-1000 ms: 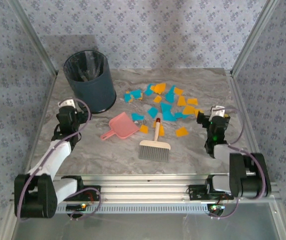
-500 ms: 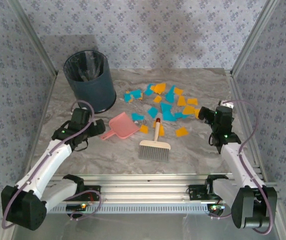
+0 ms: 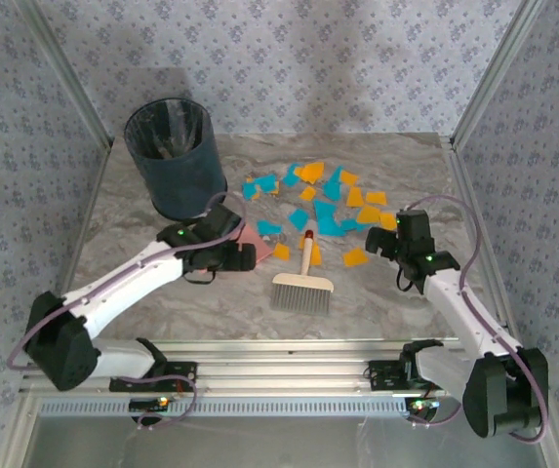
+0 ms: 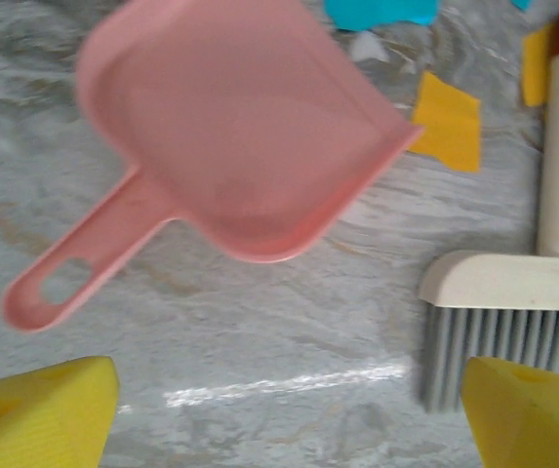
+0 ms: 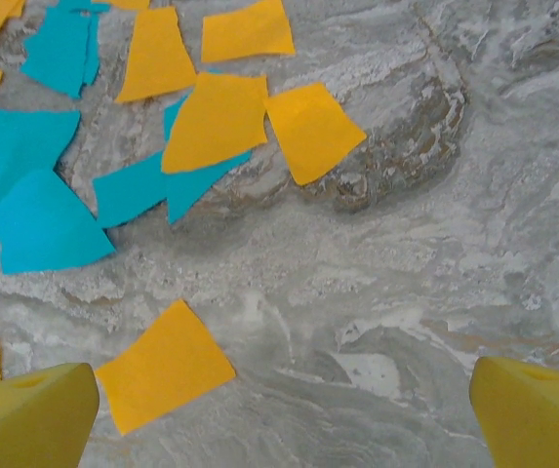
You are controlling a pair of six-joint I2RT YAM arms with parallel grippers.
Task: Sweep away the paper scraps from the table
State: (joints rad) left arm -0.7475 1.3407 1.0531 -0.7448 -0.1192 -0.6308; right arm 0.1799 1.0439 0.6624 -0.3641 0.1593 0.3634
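The scraps (image 3: 328, 205) lie scattered, teal and orange, over the far middle of the tabletop (image 3: 367, 307), none in the dustpan (image 4: 240, 127), so I judge the sweeping not yet begun. Dustpan and brush (image 3: 303, 283) lie loose just beside the scraps' near edge. My left pincer (image 4: 289, 409) hangs open over the dustpan, gripping nothing, and my right pincer (image 5: 284, 409) stands open above the rightmost scraps, so both tools remain to be picked up.
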